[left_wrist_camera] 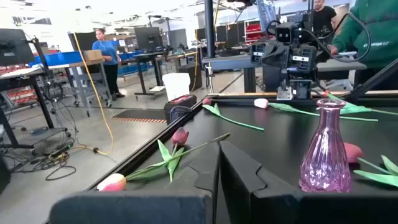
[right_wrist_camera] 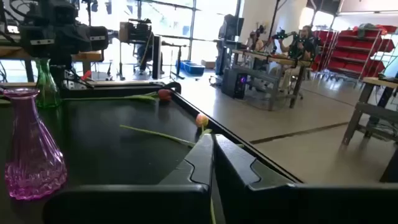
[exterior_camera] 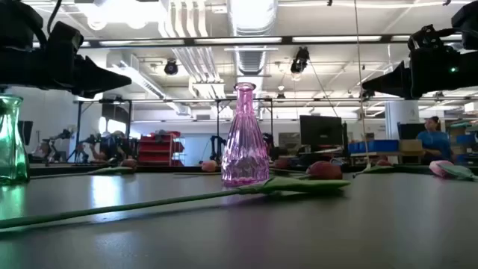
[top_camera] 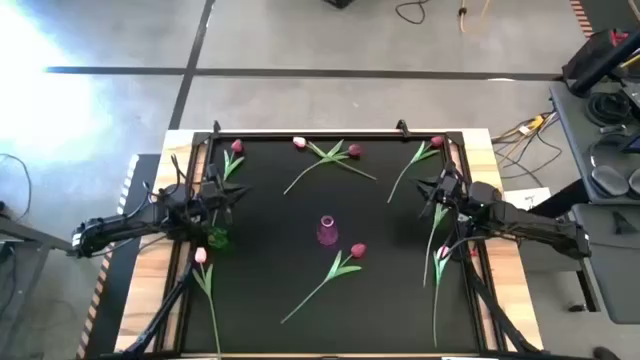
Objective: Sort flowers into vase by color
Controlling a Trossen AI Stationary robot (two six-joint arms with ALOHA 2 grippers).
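A pink glass vase (top_camera: pixel 327 231) stands upright at the middle of the black mat, and a green glass vase (top_camera: pixel 217 238) stands near its left edge. Several tulips lie flat on the mat. Dark red heads lie at the far left (top_camera: pixel 237 147), far middle (top_camera: pixel 355 150), far right (top_camera: pixel 437 142) and beside the pink vase (top_camera: pixel 358 250). Pale pink heads lie at the far middle (top_camera: pixel 299 143), near left (top_camera: pixel 200 256) and right (top_camera: pixel 442 252). My left gripper (top_camera: pixel 232 196) hovers shut and empty beyond the green vase. My right gripper (top_camera: pixel 425 192) hovers shut and empty at the right.
The mat has a raised black rim (top_camera: pixel 330 133) set on a wooden table top (top_camera: pixel 505 170). Cables and equipment lie on a side table at the right (top_camera: pixel 600 110). People stand in the room beyond the table (left_wrist_camera: pixel 102 53).
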